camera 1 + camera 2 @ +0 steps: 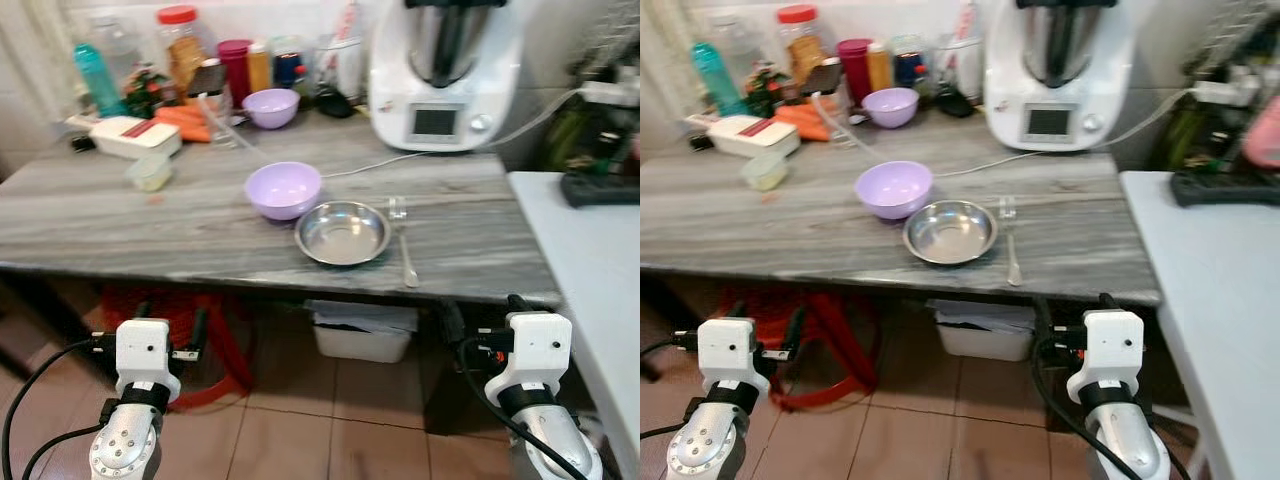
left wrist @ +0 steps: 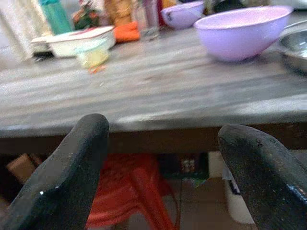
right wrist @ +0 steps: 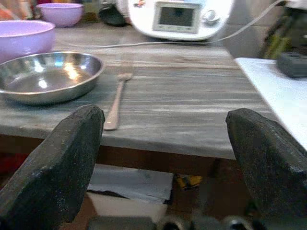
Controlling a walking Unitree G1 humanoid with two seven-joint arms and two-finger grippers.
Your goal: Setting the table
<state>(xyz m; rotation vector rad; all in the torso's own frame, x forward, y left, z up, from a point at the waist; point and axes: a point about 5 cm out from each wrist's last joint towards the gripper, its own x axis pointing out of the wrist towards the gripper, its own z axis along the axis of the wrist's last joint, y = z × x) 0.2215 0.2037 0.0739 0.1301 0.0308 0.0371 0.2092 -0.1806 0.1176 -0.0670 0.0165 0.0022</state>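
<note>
- We see a round steel plate [image 1: 342, 233] near the front edge of the grey marbled desk [image 1: 120, 220], a lilac plastic bowl [image 1: 283, 189] touching it at 10 o'clock.
- A metal fork [image 1: 403, 240] lies just beside the plate at 3 o'clock.
- Our left gripper [image 2: 160, 158] and right gripper [image 3: 165, 158] hover in front of the desk edge, fingers released and spread.

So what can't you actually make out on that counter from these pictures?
- Labels on the jars and bottles at the back: too small and blurred in the eye views.
- Top of the white kitchen machine: cut off by the upper edge.
- What the small clear container holds: too blurred.
- Things under the table, behind the white bin: in shadow.
- Dark item on the white surface: cut off at the right edge.
</note>
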